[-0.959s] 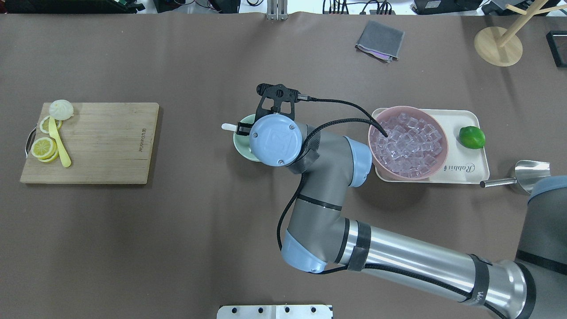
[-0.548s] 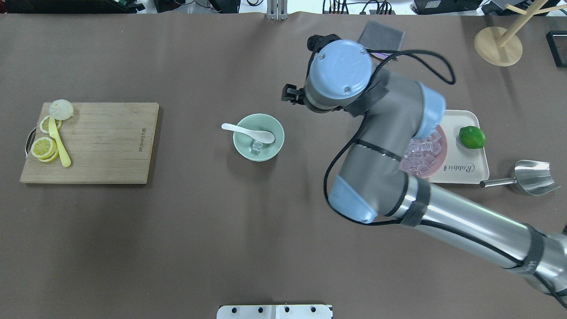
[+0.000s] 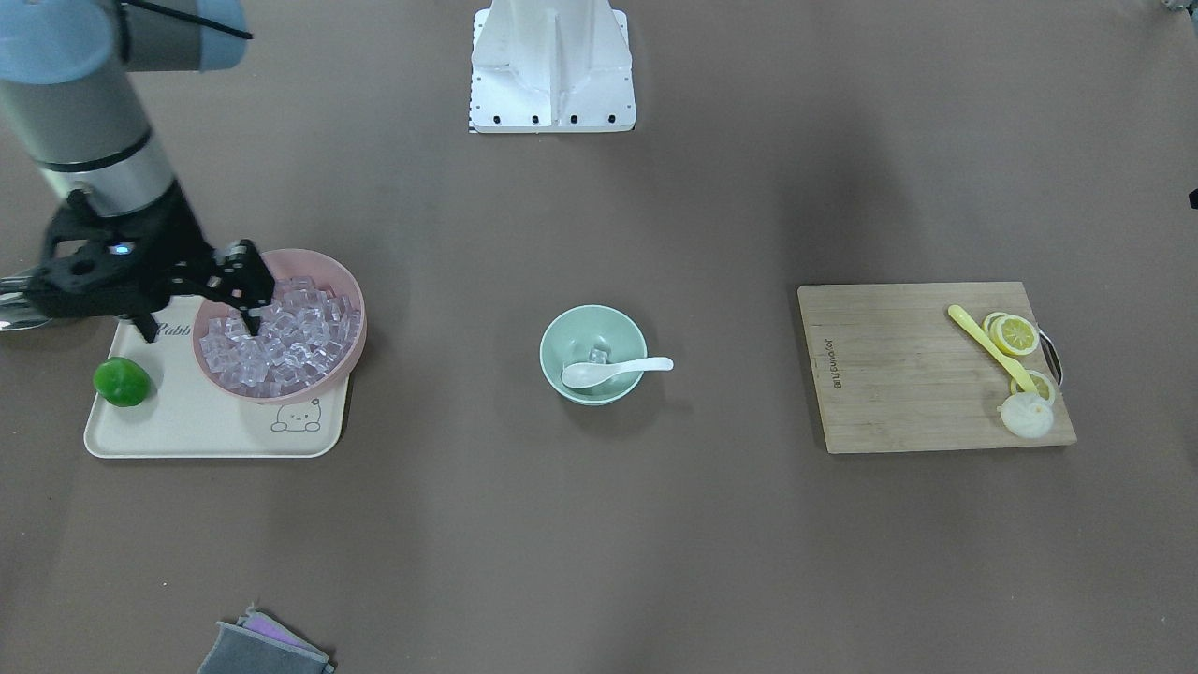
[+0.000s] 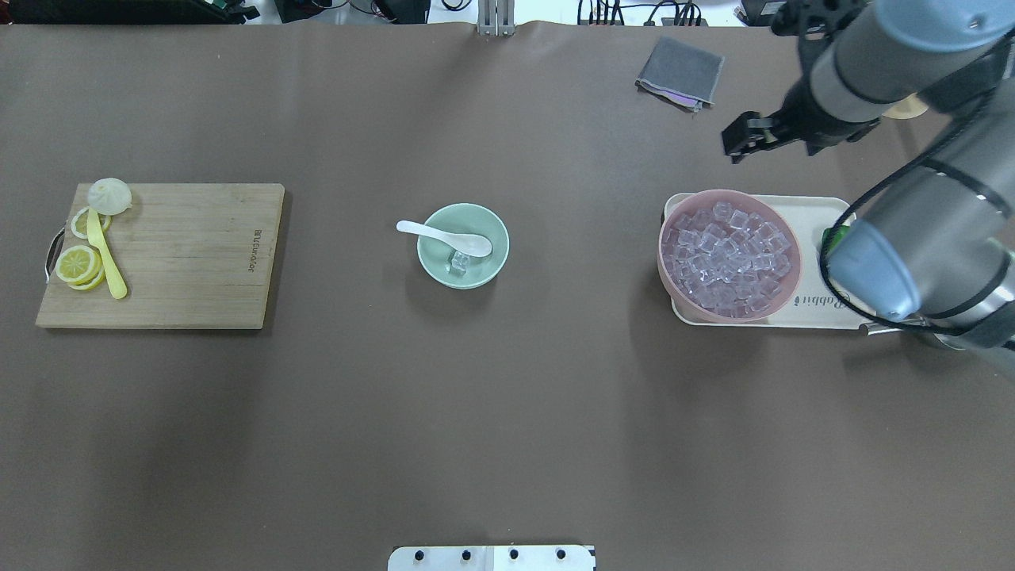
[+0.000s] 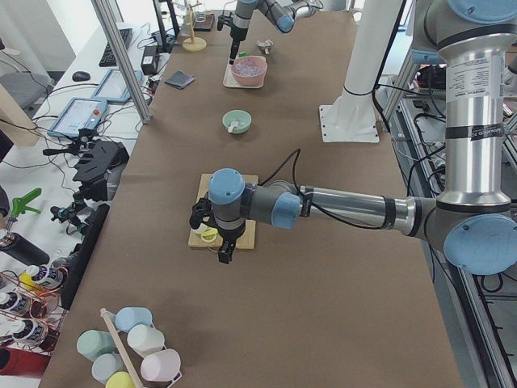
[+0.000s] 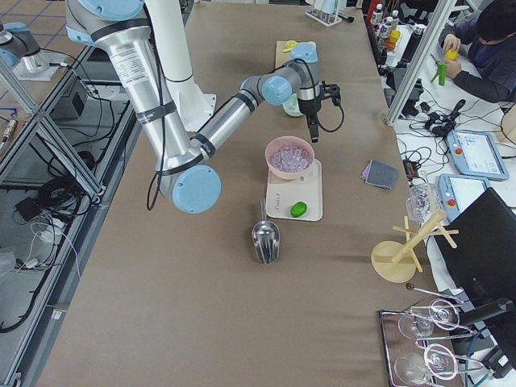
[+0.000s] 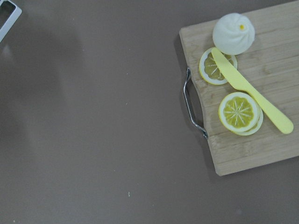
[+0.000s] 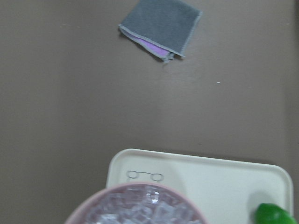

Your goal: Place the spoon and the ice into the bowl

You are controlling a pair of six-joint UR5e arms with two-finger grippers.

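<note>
The mint-green bowl (image 4: 499, 238) stands mid-table and also shows in the front view (image 3: 554, 339). The white spoon (image 4: 444, 235) lies in it, scoop inside, handle out over the rim (image 3: 613, 370). One clear ice cube (image 4: 458, 262) lies in the bowl beside the scoop (image 3: 599, 353). My right gripper (image 4: 745, 139) is open and empty, raised by the far rim of the pink bowl (image 3: 245, 292). My left gripper (image 5: 224, 250) shows only in the left side view, high by the cutting board; I cannot tell whether it is open or shut.
A pink bowl (image 4: 660, 247) full of ice cubes (image 3: 281, 337) stands on a cream tray (image 4: 825, 208) with a lime (image 3: 122, 381). A metal scoop (image 6: 266, 239) lies beside the tray. A grey cloth (image 4: 680, 73) lies far back. A cutting board (image 4: 182, 262) holds lemon slices.
My right gripper was over the green bowl at the spoon a second ago. It has let go and swung up and away to the right, past the pink bowl. The spoon stays in the bowl.
</note>
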